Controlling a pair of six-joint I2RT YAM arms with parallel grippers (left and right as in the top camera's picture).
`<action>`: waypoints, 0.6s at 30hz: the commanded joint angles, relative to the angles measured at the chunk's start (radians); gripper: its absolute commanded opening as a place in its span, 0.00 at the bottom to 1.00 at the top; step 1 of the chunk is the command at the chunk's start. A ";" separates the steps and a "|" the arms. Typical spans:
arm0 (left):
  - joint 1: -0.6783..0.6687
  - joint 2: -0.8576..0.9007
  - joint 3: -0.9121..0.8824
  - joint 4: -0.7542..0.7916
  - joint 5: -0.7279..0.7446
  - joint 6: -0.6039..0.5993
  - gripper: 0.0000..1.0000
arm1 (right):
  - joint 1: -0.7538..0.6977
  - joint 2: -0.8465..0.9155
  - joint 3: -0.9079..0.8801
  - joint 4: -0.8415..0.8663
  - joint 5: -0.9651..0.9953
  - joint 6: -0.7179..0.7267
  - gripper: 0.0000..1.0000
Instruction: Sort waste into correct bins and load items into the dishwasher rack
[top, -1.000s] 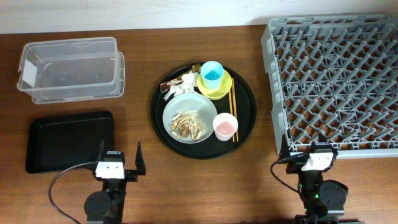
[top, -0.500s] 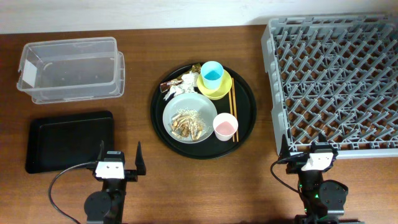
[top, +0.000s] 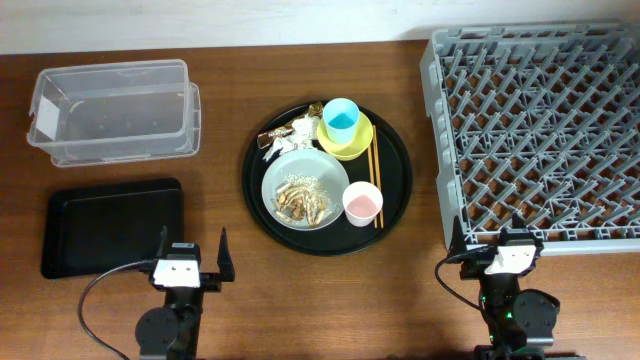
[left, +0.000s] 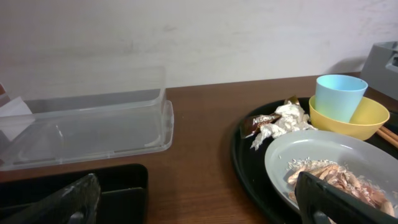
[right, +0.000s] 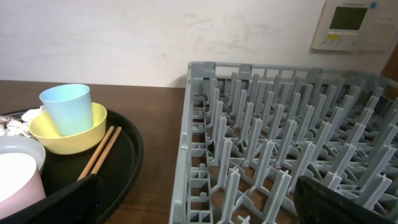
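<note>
Left gripper (top: 193, 246) and right gripper (top: 490, 240) both gape empty, so we'd top-pinch the crumpled white paper (top: 279, 142) on the round black tray (top: 327, 250).

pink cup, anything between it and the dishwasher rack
Nothing tall. The chopsticks lie along the right side of the pink cup, then comes the low rim of the round black tray, then only table up to the dishwasher rack.

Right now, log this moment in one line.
left gripper open; right gripper open; light-blue cup in yellow bowl; food scraps on plate
</note>
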 joint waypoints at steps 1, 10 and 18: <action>0.006 -0.008 -0.010 0.012 -0.075 0.067 0.99 | -0.006 -0.003 -0.007 -0.001 -0.005 0.007 0.98; 0.002 -0.009 -0.009 0.161 0.837 -0.455 0.99 | -0.006 -0.003 -0.007 -0.001 -0.005 0.007 0.98; 0.003 -0.009 -0.002 0.805 1.033 -0.794 0.99 | -0.006 -0.003 -0.007 -0.001 -0.005 0.007 0.98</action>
